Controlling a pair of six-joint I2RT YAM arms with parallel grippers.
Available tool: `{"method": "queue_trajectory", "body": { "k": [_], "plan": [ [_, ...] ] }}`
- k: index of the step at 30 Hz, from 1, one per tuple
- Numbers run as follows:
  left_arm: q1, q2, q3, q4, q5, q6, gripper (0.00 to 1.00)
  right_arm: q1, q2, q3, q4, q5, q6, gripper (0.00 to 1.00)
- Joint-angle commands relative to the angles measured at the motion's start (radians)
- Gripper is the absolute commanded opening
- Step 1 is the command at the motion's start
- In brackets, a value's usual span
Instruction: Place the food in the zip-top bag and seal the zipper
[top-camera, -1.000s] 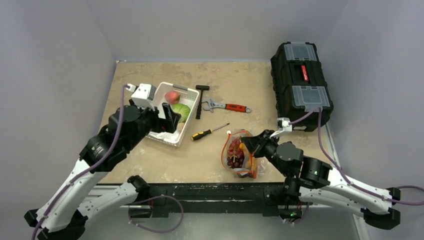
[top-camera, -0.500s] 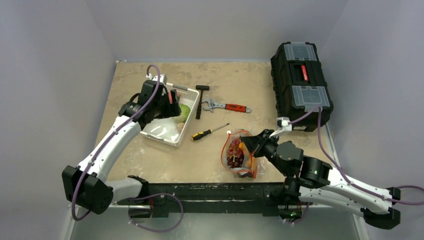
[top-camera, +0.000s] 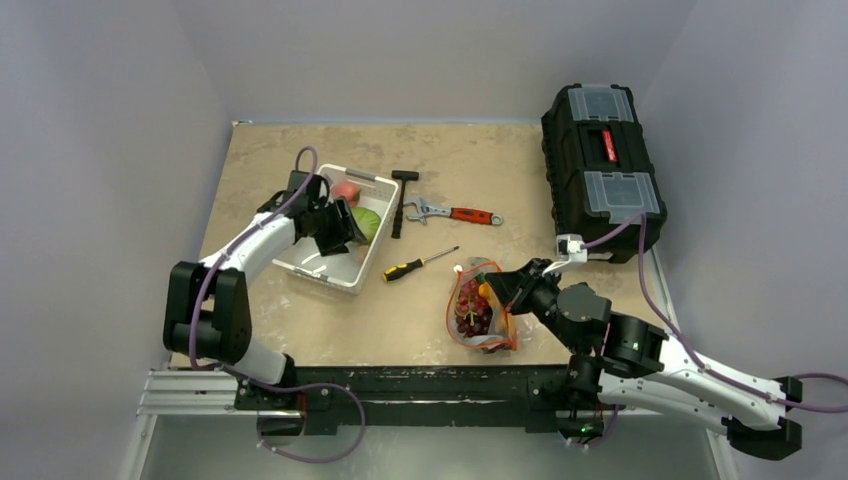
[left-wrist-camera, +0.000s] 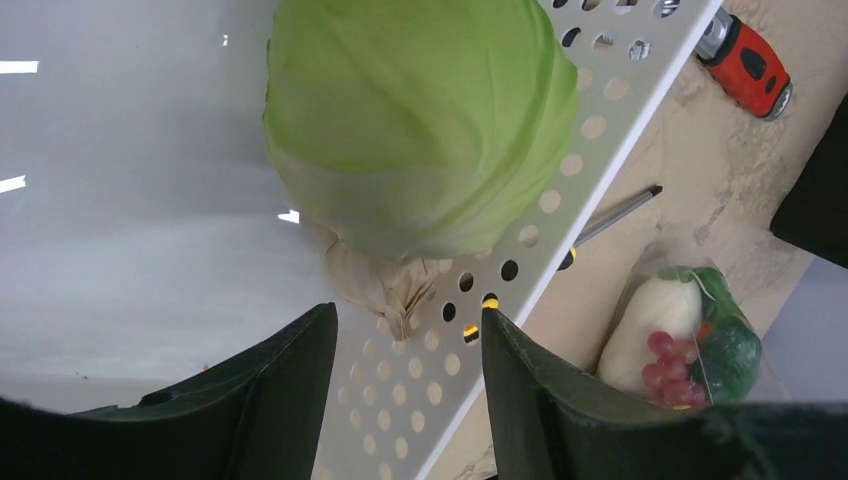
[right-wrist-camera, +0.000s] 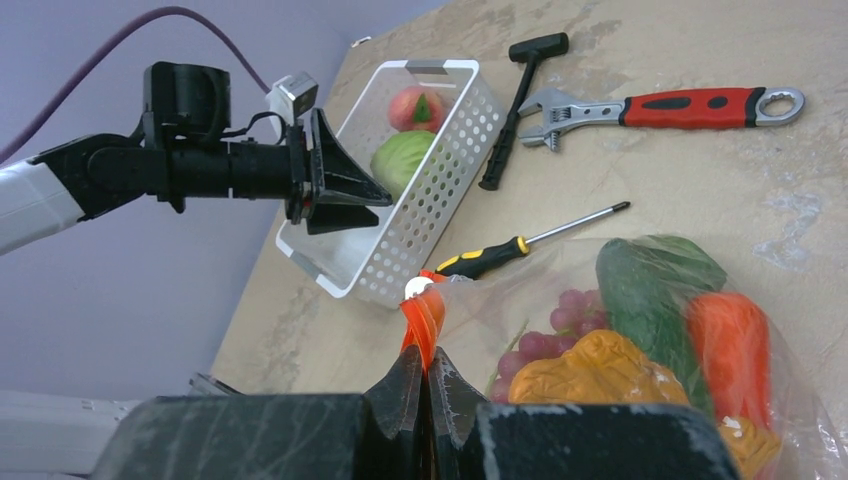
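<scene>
While right pincer (right-wrist-camera: 423, 370) clamps zipper (right-wrist-camera: 422, 318), left pincer (left-wrist-camera: 408, 325), newly lowered into basket (left-wrist-camera: 440, 400), gapes empty over cabbage (left-wrist-camera: 420, 120): pickup pending.

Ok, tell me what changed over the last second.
The left arm came down, its elbow drawing in; the open left gripper sank into the white basket, now close by the cabbage, holding nothing. The right gripper stayed shut on the zipper of the zip-top bag; tools and toolbox did not move.
</scene>
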Motion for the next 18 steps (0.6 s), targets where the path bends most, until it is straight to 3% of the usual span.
{"method": "queue_trajectory", "body": {
  "k": [1, 9, 14, 18],
  "plan": [
    [0.002, 0.042, -0.001, 0.097, 0.02, -0.019, 0.53, 0.001, -0.017, 0.04, 0.047, 0.005, -0.007, 0.0],
    [0.002, 0.082, -0.092, 0.191, -0.019, -0.053, 0.43, 0.001, -0.043, 0.035, 0.04, 0.007, -0.005, 0.0],
    [0.002, 0.104, -0.082, 0.179, -0.016, -0.047, 0.55, 0.002, -0.037, 0.029, 0.057, -0.002, -0.002, 0.0],
    [0.0, 0.133, -0.082, 0.191, 0.014, -0.049, 0.56, 0.001, -0.023, 0.029, 0.064, -0.007, -0.001, 0.0]
  ]
}}
